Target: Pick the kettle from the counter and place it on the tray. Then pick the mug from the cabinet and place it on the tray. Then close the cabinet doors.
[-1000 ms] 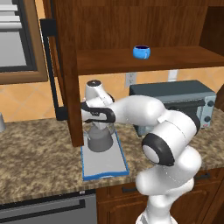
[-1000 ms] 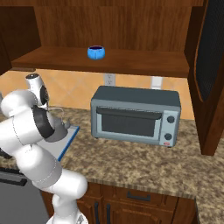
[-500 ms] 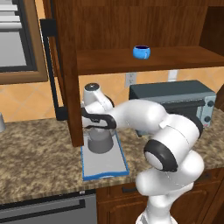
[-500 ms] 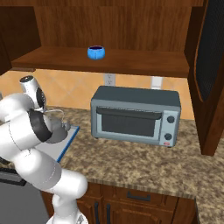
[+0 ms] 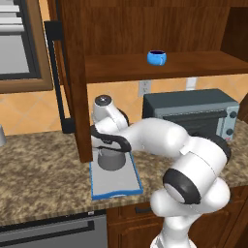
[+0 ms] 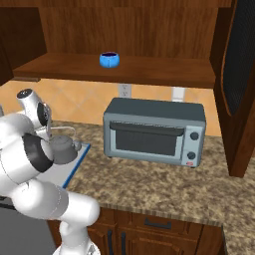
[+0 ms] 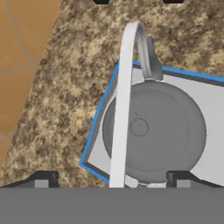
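The dark grey kettle stands upright on the blue-rimmed tray on the speckled counter. My gripper hangs straight above it, open. In the hand view its fingertips stand wide apart on either side of the arched wire handle, touching neither the handle nor the kettle. The blue mug sits on the wooden shelf of the cabinet, well above and to the right of the gripper. Both cabinet doors are swung open, the left door and the right door.
A grey toaster oven sits on the counter just right of the tray, under the shelf. The open left door and its black bar handle hang close to the left of my hand. A dishwasher front lies below the counter edge.
The jaws have gone from shut on the kettle's handle to wide open, letting it go. The kettle rests on the tray and the arm has sunk lower.
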Tool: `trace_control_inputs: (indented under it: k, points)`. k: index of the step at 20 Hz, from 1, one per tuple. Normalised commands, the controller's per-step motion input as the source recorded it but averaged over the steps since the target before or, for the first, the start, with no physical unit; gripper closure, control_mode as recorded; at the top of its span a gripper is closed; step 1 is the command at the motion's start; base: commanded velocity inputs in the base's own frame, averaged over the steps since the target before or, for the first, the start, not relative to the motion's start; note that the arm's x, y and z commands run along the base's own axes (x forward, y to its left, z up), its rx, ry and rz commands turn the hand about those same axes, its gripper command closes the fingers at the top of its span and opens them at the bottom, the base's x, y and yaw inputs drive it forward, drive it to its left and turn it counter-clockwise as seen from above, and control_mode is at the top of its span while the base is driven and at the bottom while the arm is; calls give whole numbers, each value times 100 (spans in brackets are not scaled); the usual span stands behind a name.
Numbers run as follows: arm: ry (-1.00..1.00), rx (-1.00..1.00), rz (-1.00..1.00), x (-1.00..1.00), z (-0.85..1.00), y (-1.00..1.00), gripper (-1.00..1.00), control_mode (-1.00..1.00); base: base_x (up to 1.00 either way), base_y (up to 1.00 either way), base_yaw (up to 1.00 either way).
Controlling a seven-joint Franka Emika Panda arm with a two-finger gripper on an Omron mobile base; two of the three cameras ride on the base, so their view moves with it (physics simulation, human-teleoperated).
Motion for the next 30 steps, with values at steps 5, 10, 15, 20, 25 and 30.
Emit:
trace_control_inputs:
  k: [5, 10, 15, 20, 25, 30]
  points:
    - [-10, 0, -4, -18, 40, -17, -100, -100, 0, 0, 0]
    - [0, 1, -2, -15, 16, -30, -100, -100, 0, 0, 0]
    - [0, 2, 0, -35, 7, -28, -100, -100, 0, 0, 0]
    - [0, 6, 0, -49, 18, -30, -100, -100, 0, 0, 0]
    - [0, 6, 0, -53, 20, -40, -100, -100, 0, 0, 0]
    - [0, 5, 0, -46, 15, -44, -100, -100, 0, 0, 0]
